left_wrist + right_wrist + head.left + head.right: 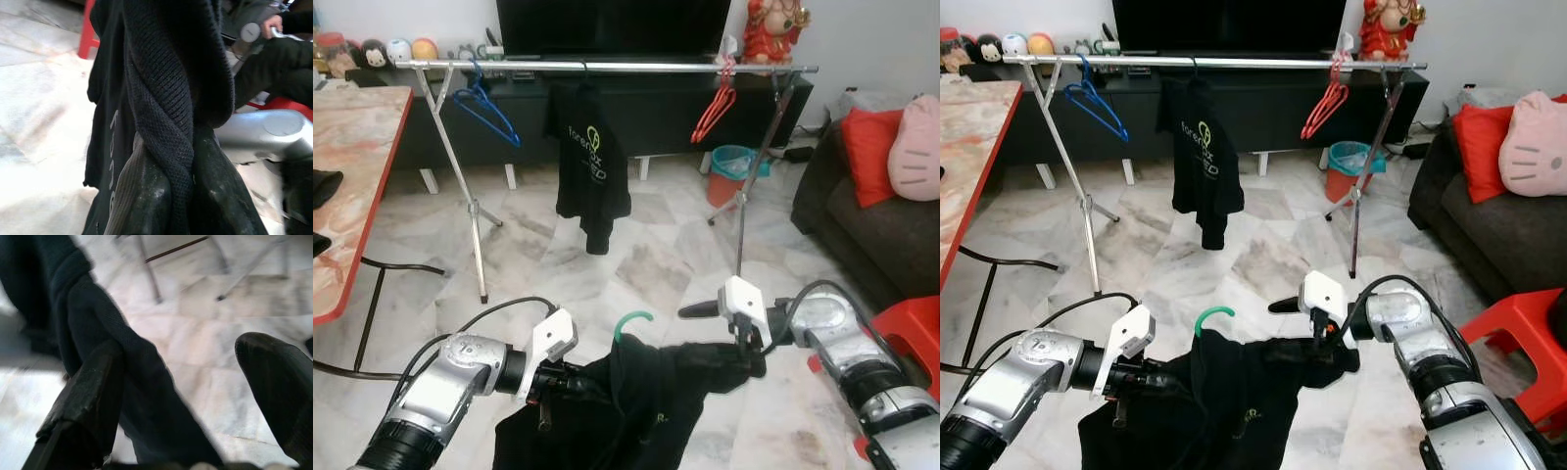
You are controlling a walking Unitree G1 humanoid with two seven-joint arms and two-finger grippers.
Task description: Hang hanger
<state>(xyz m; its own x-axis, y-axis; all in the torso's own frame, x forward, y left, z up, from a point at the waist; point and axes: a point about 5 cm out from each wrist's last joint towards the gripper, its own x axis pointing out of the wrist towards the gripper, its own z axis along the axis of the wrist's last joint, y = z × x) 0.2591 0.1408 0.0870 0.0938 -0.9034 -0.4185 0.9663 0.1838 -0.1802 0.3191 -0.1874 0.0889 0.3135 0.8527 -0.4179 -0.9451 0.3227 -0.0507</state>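
Because it is soft knit cloth, the black T-shirt (636, 401) slung between the two grippers sags limply and will drape rather than hold shape; only the green hanger hook (631, 322) poking up between them is stiff. The left gripper (551, 384) is clenched on a twisted ribbed fold. The right gripper (1317, 343) stands released, cloth lying against one finger. A judgement: lift by the hook toward the metal rail (607, 66) well ahead.

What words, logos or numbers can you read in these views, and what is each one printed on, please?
Hanging black T-shirt on the rail: yellow-green chest print beginning "fore", the rest too blurred to read.
Held black shirt: small greenish print, unreadable.
Same shirt, left wrist view: pale letters sideways, partly cut off, unreadable.
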